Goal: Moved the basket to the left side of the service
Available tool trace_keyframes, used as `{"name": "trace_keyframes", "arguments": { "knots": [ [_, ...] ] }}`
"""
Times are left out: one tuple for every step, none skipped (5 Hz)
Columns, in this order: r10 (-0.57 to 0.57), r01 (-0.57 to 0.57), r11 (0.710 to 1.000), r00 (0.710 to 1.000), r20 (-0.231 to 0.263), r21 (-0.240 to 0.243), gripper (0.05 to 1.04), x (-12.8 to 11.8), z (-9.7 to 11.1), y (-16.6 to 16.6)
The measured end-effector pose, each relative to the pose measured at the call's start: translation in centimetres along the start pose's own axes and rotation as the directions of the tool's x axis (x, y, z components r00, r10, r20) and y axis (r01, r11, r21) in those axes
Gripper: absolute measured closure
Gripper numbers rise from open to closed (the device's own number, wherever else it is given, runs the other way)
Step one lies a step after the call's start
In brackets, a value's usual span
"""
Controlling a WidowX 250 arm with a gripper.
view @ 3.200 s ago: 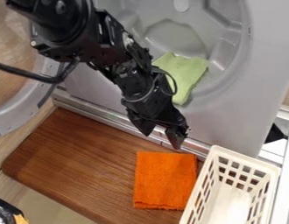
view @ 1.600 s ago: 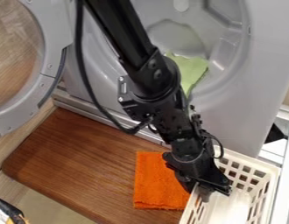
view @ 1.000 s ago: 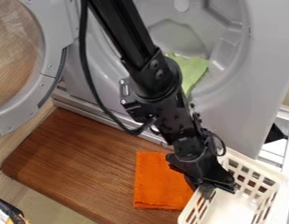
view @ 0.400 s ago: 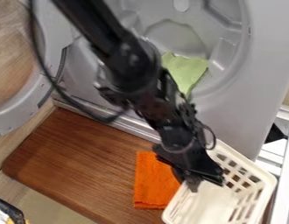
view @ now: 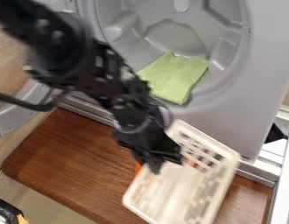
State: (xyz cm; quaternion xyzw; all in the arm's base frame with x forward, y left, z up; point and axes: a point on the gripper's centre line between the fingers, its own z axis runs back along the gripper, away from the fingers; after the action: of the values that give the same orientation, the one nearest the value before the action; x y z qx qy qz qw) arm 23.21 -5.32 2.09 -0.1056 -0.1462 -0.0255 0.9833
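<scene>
The gripper [view: 164,162] is at the upper left side of the white basket, shut on its rim. Tilted in the gripper's hold, the white basket [view: 224,153] is over the right-centre part of the brown wooden board [view: 71,162]. Beneath the basket lies the orange cloth [view: 138,167], mostly hidden, with a small bit showing by the gripper.
Behind the board stands the grey machine front [view: 229,118] with a round opening, where a green cloth [view: 173,78] lies. Its round door [view: 21,111] hangs at the left. A black and yellow object [view: 8,212] sits at the lower left corner.
The gripper went from above the board to the basket's rim at the right and took hold. Basket and gripper have since moved left, over the orange cloth.
</scene>
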Motion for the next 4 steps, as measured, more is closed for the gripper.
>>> {"name": "trace_keyframes", "arguments": {
  "knots": [
    [0.059,-0.059,0.998,0.998,-0.015,0.018,0.988,-1.0,0.6,3.1],
    [0.124,-0.124,0.991,0.992,-0.001,0.045,0.988,-1.3,1.4,6.9],
    [0.184,-0.183,0.98,0.983,-0.007,0.075,0.988,-1.4,1.5,10.6],
    [0.192,-0.187,0.977,0.981,-0.037,0.102,0.988,-1.7,1.3,12.6]
  ]
}}
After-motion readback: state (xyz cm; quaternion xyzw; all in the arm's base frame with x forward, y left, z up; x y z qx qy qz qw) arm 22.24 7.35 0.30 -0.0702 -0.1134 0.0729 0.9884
